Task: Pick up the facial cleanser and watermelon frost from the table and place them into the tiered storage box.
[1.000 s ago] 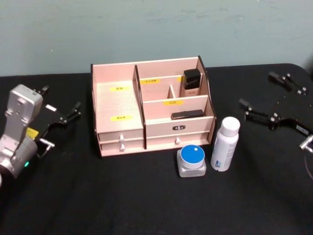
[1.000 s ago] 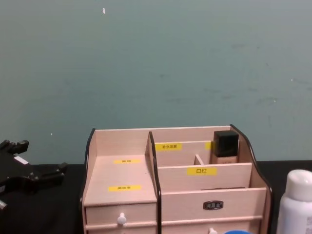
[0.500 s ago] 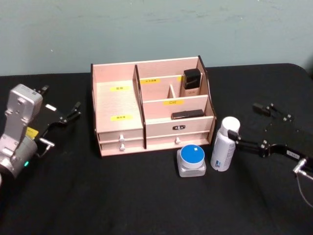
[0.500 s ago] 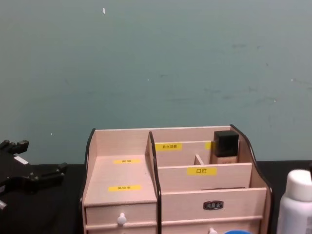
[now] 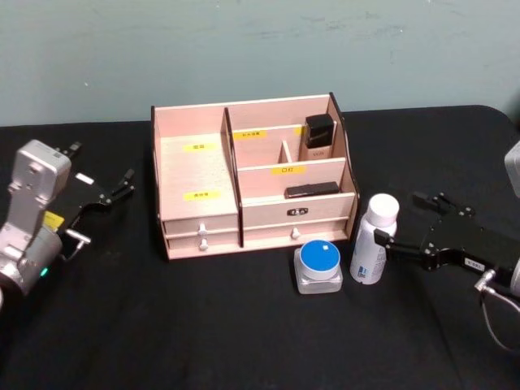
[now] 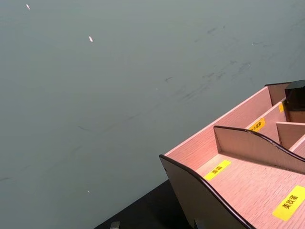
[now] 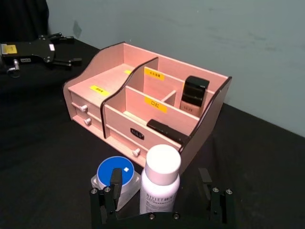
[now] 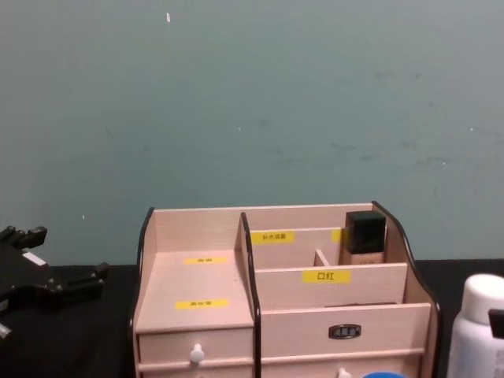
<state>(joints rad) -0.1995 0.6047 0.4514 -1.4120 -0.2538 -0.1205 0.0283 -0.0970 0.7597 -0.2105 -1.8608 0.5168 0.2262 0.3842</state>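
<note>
The facial cleanser (image 5: 374, 240), a white bottle with a white cap, stands on the black table just right of the tiered storage box (image 5: 195, 175). The watermelon frost (image 5: 319, 260), a small clear jar with a blue lid, sits in front of the box beside the bottle. My right gripper (image 5: 402, 219) is open at the bottle's right side, its near finger at the bottle's wall. In the right wrist view the bottle (image 7: 161, 191) stands ahead between the spread fingers (image 7: 116, 183), with the jar (image 7: 114, 172) to one side. My left gripper (image 5: 97, 166) rests open, left of the box.
The box's back right compartment holds a black-capped bottle (image 5: 318, 130), and a flat black item (image 5: 311, 190) lies in the tier below it. Its tall left compartment (image 6: 248, 181) has only yellow labels. A teal wall stands behind the table.
My right gripper has swung in from the far right, moving left and toward the front until it reached the white bottle's side. The left arm, bottle and jar have not moved.
</note>
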